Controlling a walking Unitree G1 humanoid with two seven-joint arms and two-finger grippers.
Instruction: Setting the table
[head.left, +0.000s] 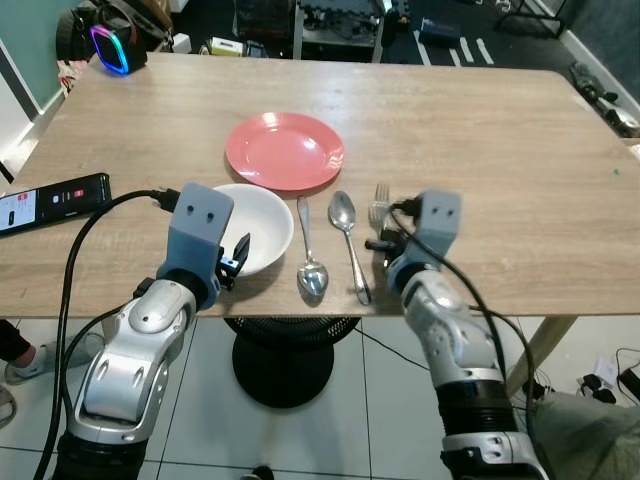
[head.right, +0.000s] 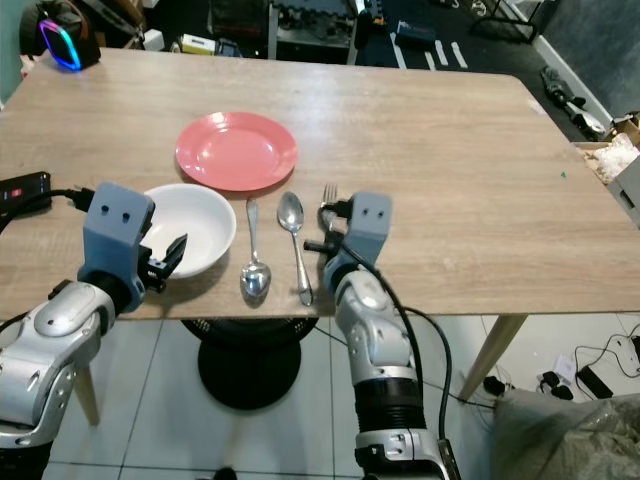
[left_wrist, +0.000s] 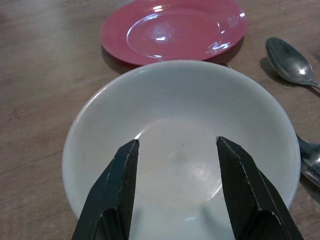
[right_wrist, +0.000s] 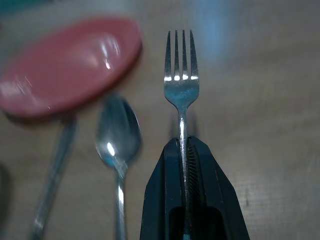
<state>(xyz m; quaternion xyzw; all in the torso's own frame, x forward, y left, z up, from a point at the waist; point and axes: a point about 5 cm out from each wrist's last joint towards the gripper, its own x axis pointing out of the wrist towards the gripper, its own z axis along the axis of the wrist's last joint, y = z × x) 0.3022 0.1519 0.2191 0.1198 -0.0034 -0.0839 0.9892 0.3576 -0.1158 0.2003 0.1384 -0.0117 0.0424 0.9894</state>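
Wooden table (head.left: 480, 130) — items near its front edge:

Fork (right_wrist: 181, 85): held just above the table to the right of the two spoons, tines pointing away from the robot. The right gripper (right_wrist: 186, 150) is clamping its two black fingers together on the fork's handle, with the tines and neck sticking out beyond the fingertips.

Spoon (head.left: 348, 240): lying just left of the fork, bowl pointing away from the robot, apart from the gripper.

Second spoon (head.left: 309, 255): lying left of the first, bowl pointing toward the table's front edge.

White bowl (left_wrist: 185, 145): sitting upright at the left of the cutlery, just in front of the plate. The left gripper (left_wrist: 176, 165) is hovering over the bowl's near side with its fingers spread apart — nothing between them.

Red plate (head.left: 285, 150): sitting behind the bowl and the spoons, toward the table's middle.

Phone (head.left: 50, 200): lying at the table's left edge, well apart from the bowl.
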